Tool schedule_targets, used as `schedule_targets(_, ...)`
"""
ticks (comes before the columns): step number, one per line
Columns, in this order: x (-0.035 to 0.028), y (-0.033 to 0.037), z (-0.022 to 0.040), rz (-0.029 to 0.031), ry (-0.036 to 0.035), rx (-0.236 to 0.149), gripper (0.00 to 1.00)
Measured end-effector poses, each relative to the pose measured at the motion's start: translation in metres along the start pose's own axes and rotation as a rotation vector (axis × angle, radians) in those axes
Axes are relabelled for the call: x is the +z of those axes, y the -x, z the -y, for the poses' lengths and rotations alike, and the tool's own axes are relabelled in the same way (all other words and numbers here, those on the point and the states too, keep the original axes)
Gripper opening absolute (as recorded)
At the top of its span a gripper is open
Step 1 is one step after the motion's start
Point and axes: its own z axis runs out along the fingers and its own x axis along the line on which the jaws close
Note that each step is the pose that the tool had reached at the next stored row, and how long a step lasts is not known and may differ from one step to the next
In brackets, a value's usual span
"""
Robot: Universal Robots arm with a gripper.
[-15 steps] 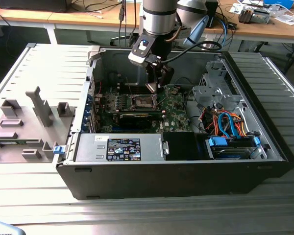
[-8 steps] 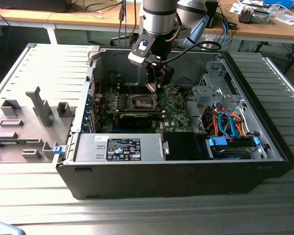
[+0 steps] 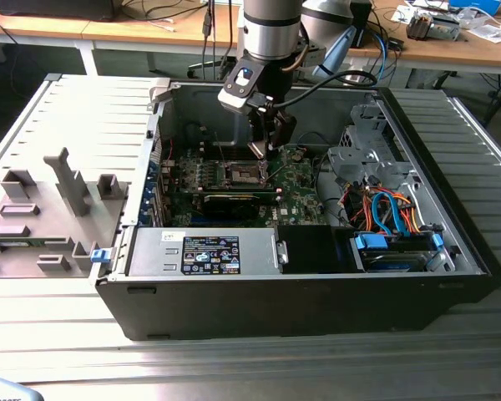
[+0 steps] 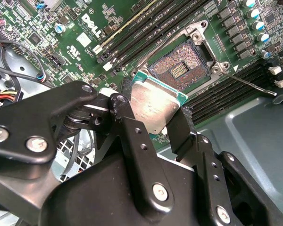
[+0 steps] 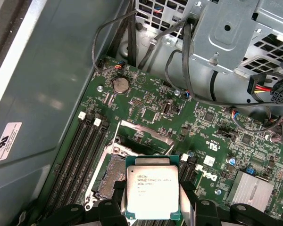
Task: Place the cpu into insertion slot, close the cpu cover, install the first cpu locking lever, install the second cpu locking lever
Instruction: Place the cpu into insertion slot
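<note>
We are holding the cpu (image 4: 153, 106), clamped in the pincer (image 4: 150, 112), close to the empty insertion slot (image 4: 179, 68); we are judging that seating it, closing the cpu cover (image 5: 144, 133) and latching both locking levers (image 4: 247, 82) are all remaining.

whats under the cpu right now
In the first wrist view the cpu, held by the gripper, hangs over the open slot; part of its pin field shows, the rest is hidden behind the cpu.
</note>
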Motion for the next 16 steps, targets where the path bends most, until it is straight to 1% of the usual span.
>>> schedule_targets(11, 0.0001, 0.0, 0.0, 0.0002, -0.0002, 0.006, 0.54)
schedule_targets(13, 0.0003, 0.0, 0.0, 0.0012, -0.0013, 0.03, 0.54)
schedule_targets(16, 0.0003, 0.0, 0.0, 0.0013, -0.0014, 0.031, 0.54)
